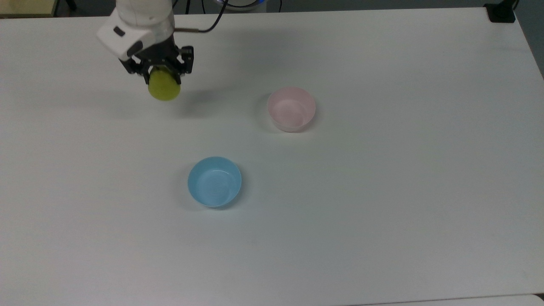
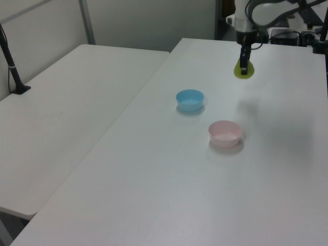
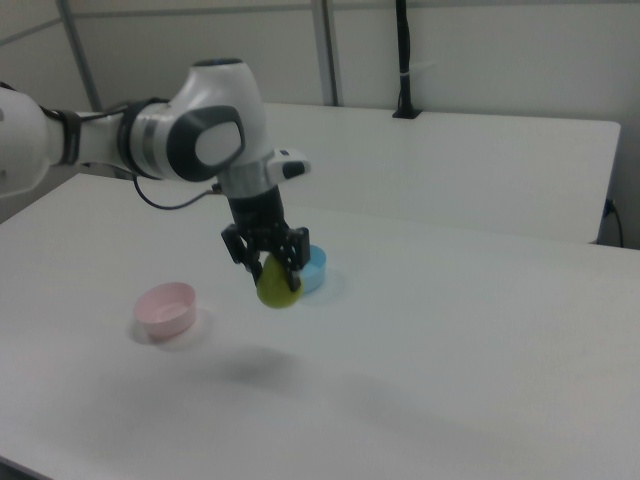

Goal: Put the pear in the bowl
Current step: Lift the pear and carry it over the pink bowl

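Observation:
My gripper [image 1: 162,77] [image 2: 244,65] [image 3: 270,272] is shut on the yellow-green pear [image 1: 163,90] [image 2: 244,71] [image 3: 276,288], which hangs well above the white table. Its shadow lies on the table below in the right view. The pale pink bowl [image 1: 291,109] [image 2: 225,133] [image 3: 165,308] stands empty to the top view's right of the pear, a good distance from it. In the right view the pink bowl sits to the left of the gripper and lower.
A light blue bowl [image 1: 214,181] [image 2: 190,99] [image 3: 313,270] stands empty on the table [image 1: 382,170], toward the top view's bottom from the pear. A second white table [image 2: 66,97] adjoins at the left view's left. A black clamp [image 1: 501,12] sits at the top view's far right corner.

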Robot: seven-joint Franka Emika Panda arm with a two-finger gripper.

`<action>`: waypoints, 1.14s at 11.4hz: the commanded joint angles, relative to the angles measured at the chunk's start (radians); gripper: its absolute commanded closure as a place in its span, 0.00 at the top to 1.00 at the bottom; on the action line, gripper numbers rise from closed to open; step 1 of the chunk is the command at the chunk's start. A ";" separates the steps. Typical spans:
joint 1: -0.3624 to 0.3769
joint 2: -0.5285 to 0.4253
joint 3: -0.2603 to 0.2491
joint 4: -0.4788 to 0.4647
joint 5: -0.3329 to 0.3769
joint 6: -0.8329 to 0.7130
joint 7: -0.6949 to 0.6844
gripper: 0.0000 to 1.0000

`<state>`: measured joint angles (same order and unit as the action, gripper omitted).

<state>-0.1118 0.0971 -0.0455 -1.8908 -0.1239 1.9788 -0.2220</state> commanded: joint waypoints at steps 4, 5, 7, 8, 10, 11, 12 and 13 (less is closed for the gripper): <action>0.254 -0.054 0.027 0.007 0.004 -0.048 0.344 0.33; 0.291 -0.048 0.027 0.007 0.009 -0.043 0.389 0.33; 0.366 -0.033 0.029 0.007 0.016 -0.037 0.447 0.33; 0.388 -0.028 0.029 0.007 0.039 -0.035 0.457 0.33; 0.418 0.015 0.029 0.004 0.061 -0.017 0.455 0.33; 0.422 0.036 0.029 0.001 0.061 0.012 0.454 0.33; 0.423 0.055 0.029 -0.008 0.061 0.040 0.444 0.33; 0.423 0.068 0.033 -0.019 0.061 0.054 0.441 0.33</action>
<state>0.2963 0.1351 -0.0028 -1.8910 -0.0793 1.9818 0.2231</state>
